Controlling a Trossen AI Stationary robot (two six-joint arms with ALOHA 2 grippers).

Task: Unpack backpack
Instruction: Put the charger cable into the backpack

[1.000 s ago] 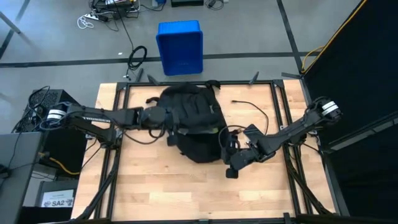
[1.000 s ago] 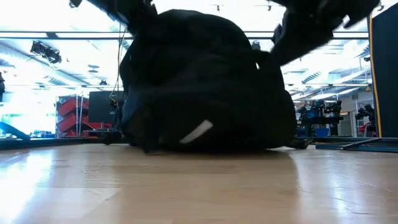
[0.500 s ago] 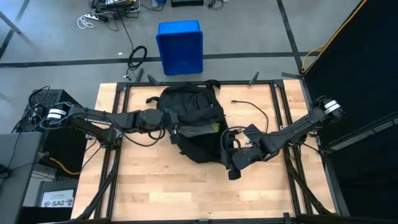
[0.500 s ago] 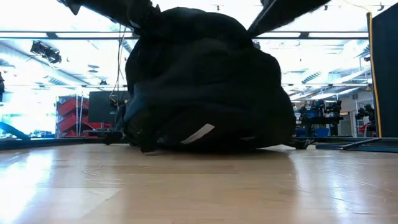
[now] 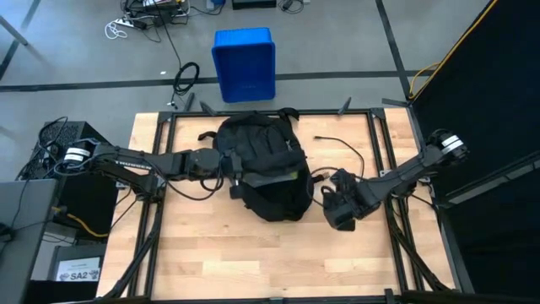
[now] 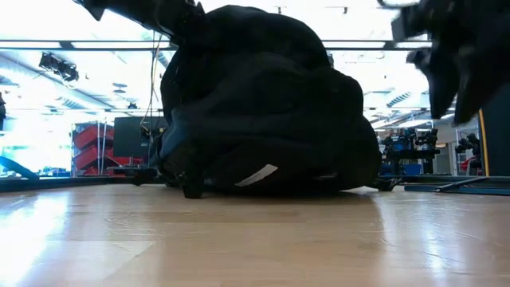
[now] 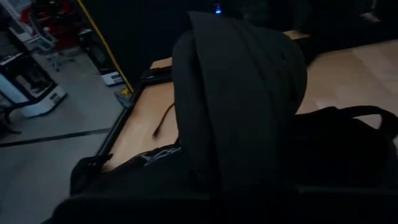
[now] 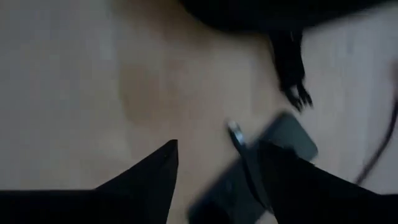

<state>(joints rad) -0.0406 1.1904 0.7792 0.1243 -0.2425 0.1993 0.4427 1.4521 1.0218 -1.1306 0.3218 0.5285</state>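
Wooden worktop (image 5: 211, 253) fills my overhead view, with the black backpack (image 5: 266, 165) lying toward its far middle and a blue bin (image 5: 244, 63) on the floor beyond that edge. My left hand (image 5: 232, 169) is pressed against the backpack's left flank with its fingers closed together, though I cannot make out from the dark fabric whether they pinch any of it. My right hand (image 5: 337, 207) hangs just off the backpack's near right side, clear of it, its fingers (image 8: 146, 177) spread apart over bare wood where a small dark flat object (image 8: 261, 165) lies.
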